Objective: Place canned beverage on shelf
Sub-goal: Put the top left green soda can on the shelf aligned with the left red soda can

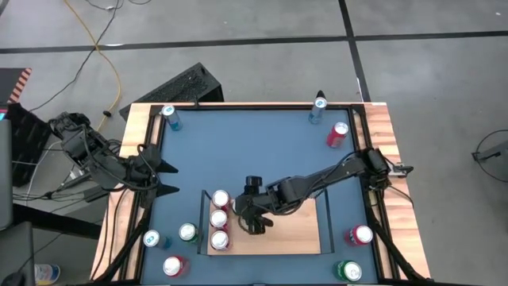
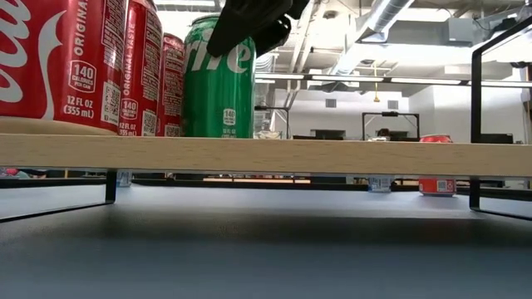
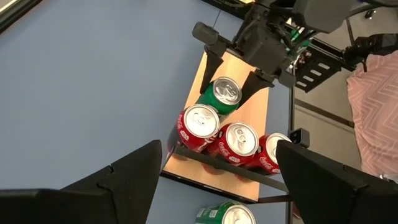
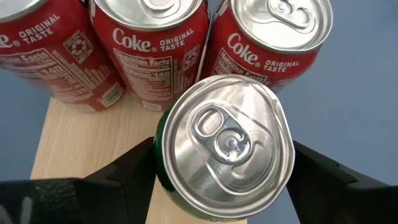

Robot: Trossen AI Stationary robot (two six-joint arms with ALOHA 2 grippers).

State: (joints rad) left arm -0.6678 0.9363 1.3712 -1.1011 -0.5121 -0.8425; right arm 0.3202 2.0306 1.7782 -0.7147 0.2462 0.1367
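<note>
The shelf (image 1: 282,230) is a light-wood board with black rails, at the table's near middle; it also shows in the low view (image 2: 349,155). Three red Coke cans (image 1: 220,218) stand in a row along its left end. A green Sprite can (image 4: 224,146) stands upright on the board just right of that row. My right gripper (image 1: 252,216) is above the green can and shut on it. My left gripper (image 1: 171,179) is open and empty at the table's left edge. My right gripper pinches the green can's wall just below the top rim (image 4: 158,155), one finger (image 4: 124,171) on each of two opposite sides. The fingers come from above, pointing down. The can stands upright with its base (image 2: 218,133) on the shelf board, beside the Coke cans.
Loose cans stand around the table: blue ones at the far left (image 1: 170,117) and far right (image 1: 318,107), a red one (image 1: 337,133), red (image 1: 361,235) and green (image 1: 349,272) at the near right, and three at the near left (image 1: 173,266). The shelf's right part is bare.
</note>
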